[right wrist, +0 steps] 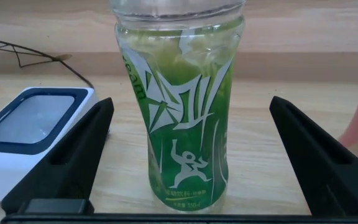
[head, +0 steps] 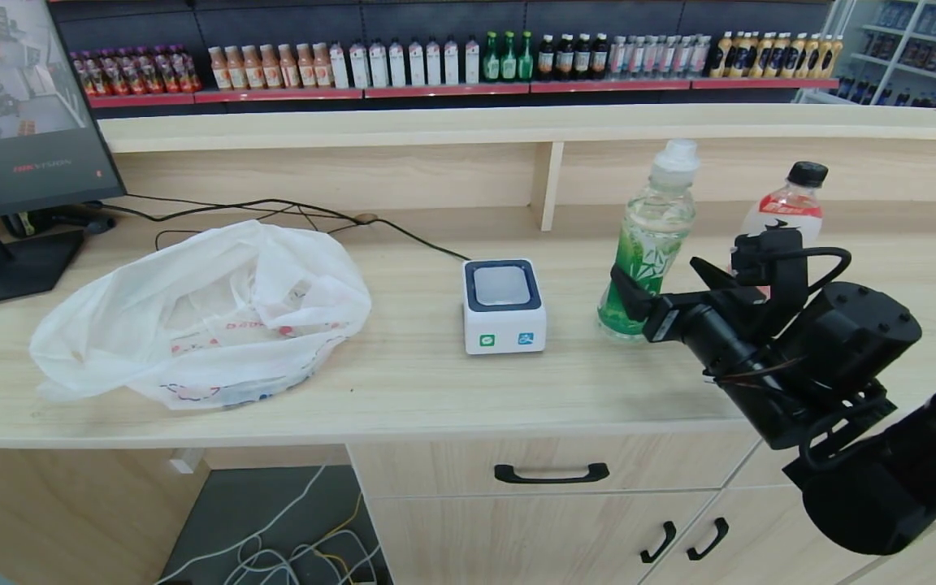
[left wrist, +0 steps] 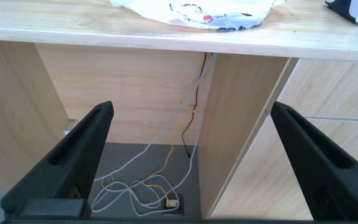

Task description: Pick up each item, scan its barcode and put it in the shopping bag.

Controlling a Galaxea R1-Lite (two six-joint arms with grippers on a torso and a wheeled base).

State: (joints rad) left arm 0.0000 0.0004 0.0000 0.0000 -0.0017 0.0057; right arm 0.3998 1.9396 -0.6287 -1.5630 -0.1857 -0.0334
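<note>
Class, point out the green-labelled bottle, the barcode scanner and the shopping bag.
green-labelled bottle (right wrist: 182,124), right wrist view, middle of its label
barcode scanner (head: 502,288), head view, its top scan window
shopping bag (head: 208,313), head view, its crumpled white middle

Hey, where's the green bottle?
In the head view, the green bottle stands upright at the right of the counter, between the scanner and the red-labelled bottle.

Green bottle (head: 648,244) beside white scanner (head: 504,305)
</note>
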